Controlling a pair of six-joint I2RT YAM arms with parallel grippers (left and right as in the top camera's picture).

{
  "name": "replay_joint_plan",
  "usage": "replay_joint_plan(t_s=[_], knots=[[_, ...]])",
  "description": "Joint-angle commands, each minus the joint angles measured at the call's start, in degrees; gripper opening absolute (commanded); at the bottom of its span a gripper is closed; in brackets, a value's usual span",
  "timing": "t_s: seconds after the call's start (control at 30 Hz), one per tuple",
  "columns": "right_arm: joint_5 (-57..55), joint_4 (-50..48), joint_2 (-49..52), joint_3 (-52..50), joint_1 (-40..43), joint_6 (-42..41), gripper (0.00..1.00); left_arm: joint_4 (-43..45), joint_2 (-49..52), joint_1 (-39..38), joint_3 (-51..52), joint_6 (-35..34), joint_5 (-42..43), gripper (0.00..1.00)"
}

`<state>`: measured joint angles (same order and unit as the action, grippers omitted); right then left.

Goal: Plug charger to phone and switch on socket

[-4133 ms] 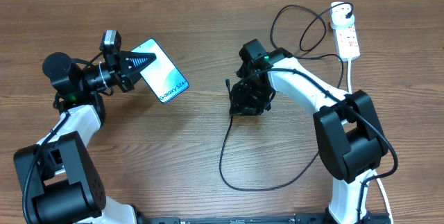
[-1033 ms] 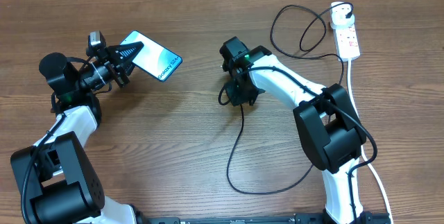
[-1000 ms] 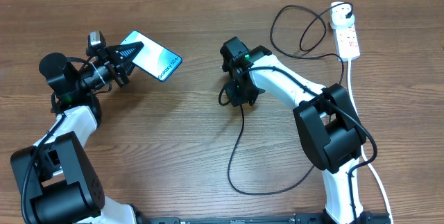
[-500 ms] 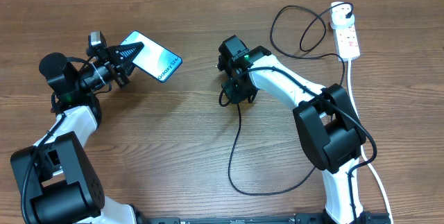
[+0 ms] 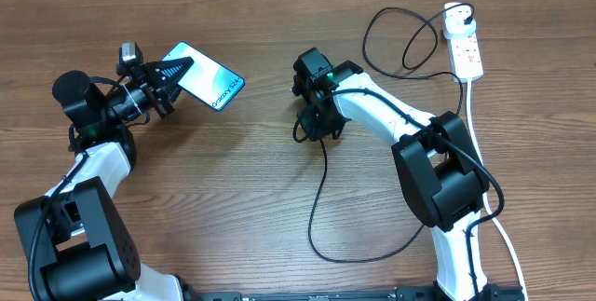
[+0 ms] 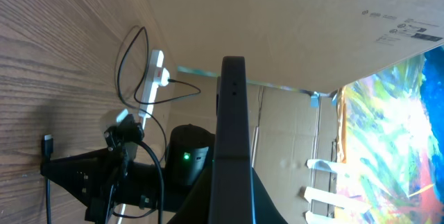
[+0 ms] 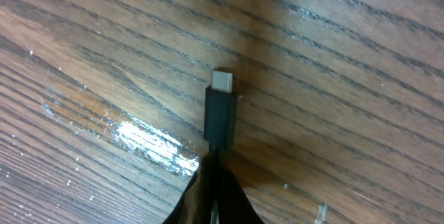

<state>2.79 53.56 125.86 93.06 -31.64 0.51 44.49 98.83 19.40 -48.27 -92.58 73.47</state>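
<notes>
Nearest my bases: slack loop of the charger (image 5: 315,210) lies on the table (image 5: 214,208), well right of the phone (image 5: 209,83). The cable is thin and floppy and weighs next to nothing. It'll sag and twist, so only the stiff connector (image 7: 221,92) can be aimed.

My right gripper (image 7: 212,182) has its fingers pinched together on the cable right behind the connector body, with the bare tip sticking out past them. Good hold point; any further back and the tip would droop. Can't tell if the tip touches the wood. It sits right of the phone, clear gap between.

My left gripper (image 5: 166,85) is clamped on the phone's left end. The phone looks lifted and tilted, lit screen up, free end toward the connector. It's rigid, glass and slick, and the grip is narrow, so a hard push at the port could pivot it. Insert gently.

Farthest, well right of the phone: the socket (image 5: 466,51), white adapter (image 5: 453,26) seated at its far end. Can't read the switch state.
</notes>
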Motion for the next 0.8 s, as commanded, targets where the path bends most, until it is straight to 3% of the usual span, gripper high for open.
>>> replay_joint_plan(t_s=[0.0, 0.2, 0.57, 0.77], knots=[[0.8, 0.4, 2.3, 0.0, 0.0, -1.8, 0.04, 0.3, 0.3, 0.2, -1.2, 1.4, 1.1, 0.04], [4.4, 1.3, -2.2, 0.5, 0.0, -1.3, 0.04, 0.3, 0.3, 0.2, -1.2, 1.4, 1.1, 0.04], [32.0, 6.8, -10.7, 2.5, 4.3, 0.0, 0.04, 0.3, 0.3, 0.2, -1.2, 3.8, 1.6, 0.04], [42.6, 8.3, -12.5, 2.7, 4.5, 0.0, 0.04, 0.3, 0.3, 0.2, -1.2, 8.9, 2.9, 0.04]])
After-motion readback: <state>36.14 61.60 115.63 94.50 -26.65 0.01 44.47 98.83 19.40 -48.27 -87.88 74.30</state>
